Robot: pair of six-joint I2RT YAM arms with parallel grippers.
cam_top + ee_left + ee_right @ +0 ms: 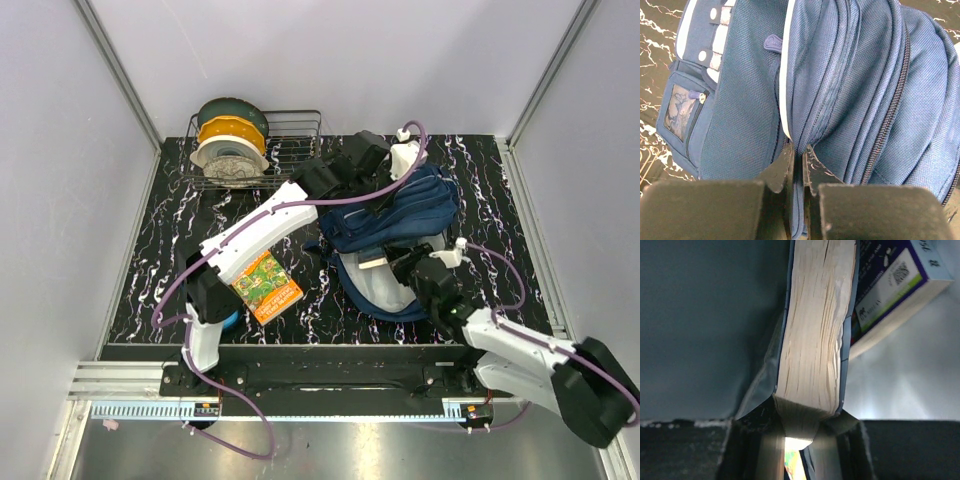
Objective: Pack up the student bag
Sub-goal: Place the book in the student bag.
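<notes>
The student bag (400,212), a navy blue backpack, lies right of the table's middle with its mouth toward me and its light lining (368,288) showing. My left gripper (799,152) is shut on a fold of the bag's navy fabric (850,75) near the top of the bag (388,172). My right gripper (807,412) is shut on a thick book (815,335) with cream page edges, held upright inside the bag's mouth (395,262). A second book (895,282) with a white and blue cover lies deeper inside, against the grey lining (910,380).
A colourful orange and green book (266,285) lies on the black marbled table (160,250) beside the left arm. A wire basket (295,130) at the back left holds plates and bowls. A small blue object (228,320) shows by the left arm's base.
</notes>
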